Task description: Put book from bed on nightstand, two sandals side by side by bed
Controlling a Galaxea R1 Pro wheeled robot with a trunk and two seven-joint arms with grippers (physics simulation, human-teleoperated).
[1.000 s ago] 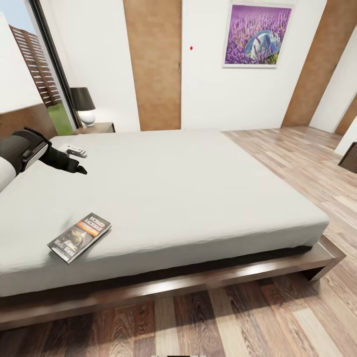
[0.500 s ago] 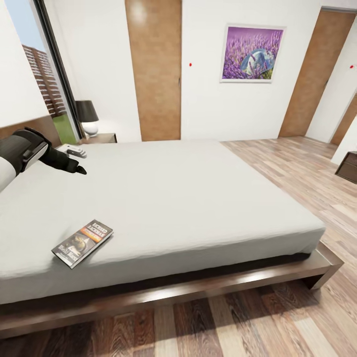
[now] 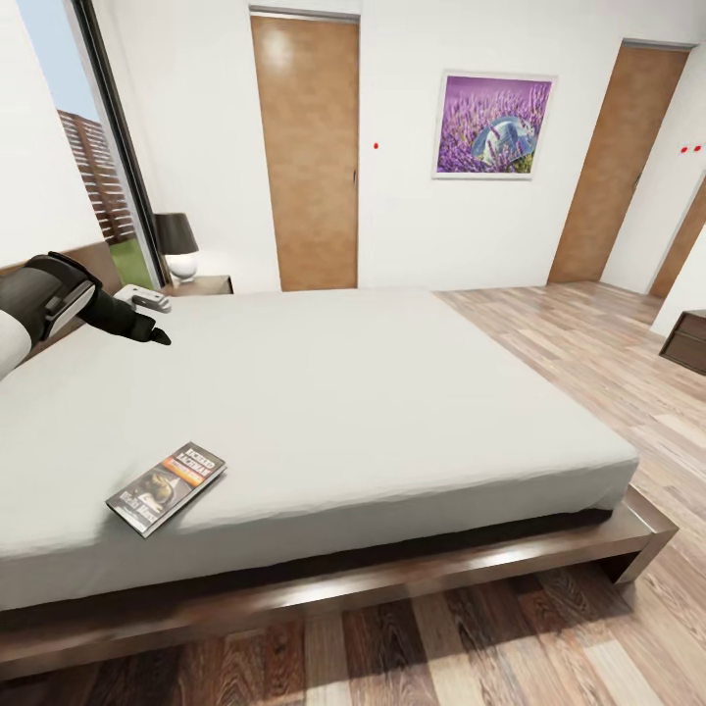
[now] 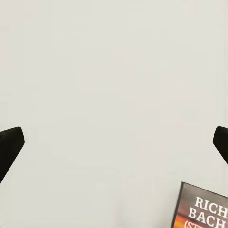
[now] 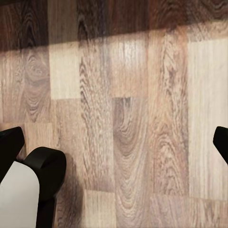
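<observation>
The book (image 3: 167, 474) lies flat on the off-white mattress of the bed (image 3: 392, 392), near the bed's front edge at the left. My left gripper (image 3: 151, 319) hovers open over the mattress, farther back than the book and close to the brown headboard (image 3: 93, 260). In the left wrist view one corner of the book (image 4: 203, 209) shows on the mattress, between and below the spread fingertips (image 4: 10, 145) of the left gripper (image 4: 114, 147). The right gripper (image 5: 114, 142) is open above bare wooden floor (image 5: 133, 118). The dark nightstand (image 3: 204, 284) stands at the bed's far corner.
A black-shaded lamp (image 3: 177, 241) sits on the nightstand. Two brown doors (image 3: 306, 147) (image 3: 613, 162) and a purple picture (image 3: 494, 123) are on the far wall. A dark cabinet (image 3: 688, 339) is at the right edge. Open wood floor (image 3: 608, 333) lies right of the bed.
The head camera has tilted upward, so the room sits lower in the picture and more of the far wall shows. The book has not moved, but my left arm has moved with the camera.
</observation>
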